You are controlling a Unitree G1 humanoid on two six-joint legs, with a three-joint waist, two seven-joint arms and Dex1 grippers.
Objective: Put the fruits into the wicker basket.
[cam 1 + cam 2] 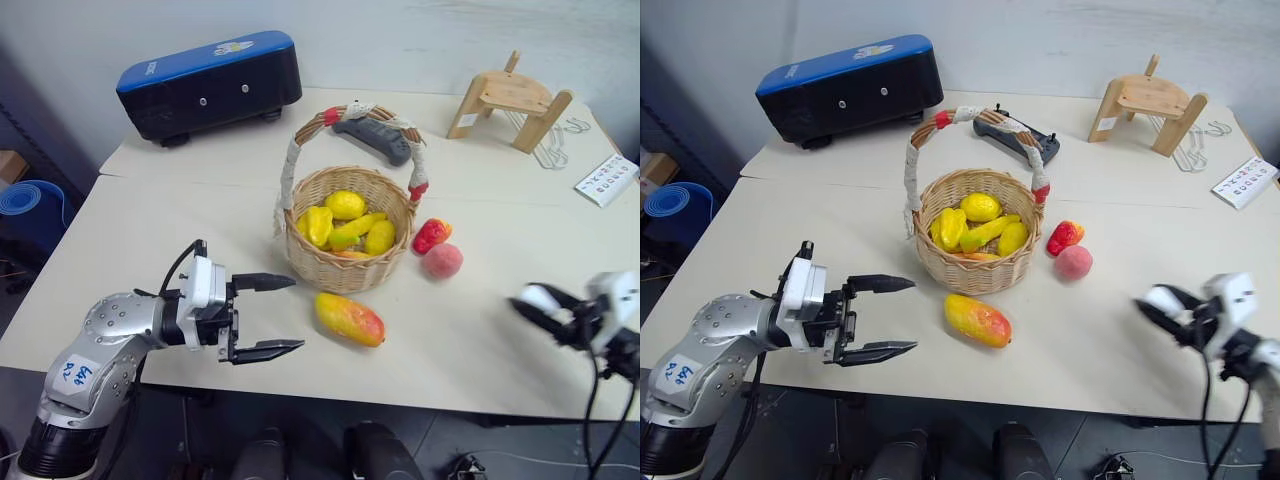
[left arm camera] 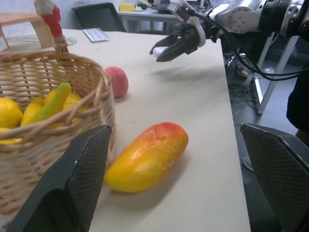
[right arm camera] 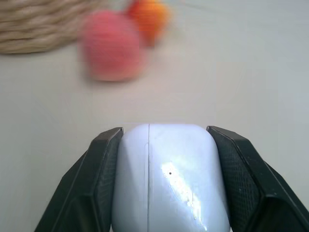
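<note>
A wicker basket (image 1: 346, 268) of tan woven cane, its tall arched handle wrapped in white cloth with red bands, sits at mid-table holding several mostly yellow toy fruits (image 1: 345, 222). Three fruits lie outside it on the pale tabletop (image 1: 180, 230): an oval orange-yellow mango (image 1: 349, 319) with a red blush at about 6 o'clock of the basket, just beside its base; a round pink peach (image 1: 442, 261) at about 4 o'clock; and a small red-and-yellow fruit (image 1: 431, 235) at 3 o'clock, touching or nearly touching the peach.

The left gripper (image 1: 266, 317) hovers at about 8 o'clock of the basket, its two black fingers spread wide and holding nothing, aimed toward the mango. The right gripper (image 3: 164, 179), well apart at the table's near right edge, is clamped on a glossy white earbud case (image 3: 166, 179), rounded and smooth, seated between the textured pads.

The mango looks like hollow moulded plastic: probably light, stiff and slick, with a tapered oval body apt to roll or squirt from a pinch near either tip. Across its broad middle, the narrow way, seems the surest hold. The peach, being round, would likely suit a grip straight across its widest part.

At the far side stand a blue-topped black case (image 1: 208, 85), a wooden stand (image 1: 510, 100) and a dark handheld controller (image 1: 375, 137).
</note>
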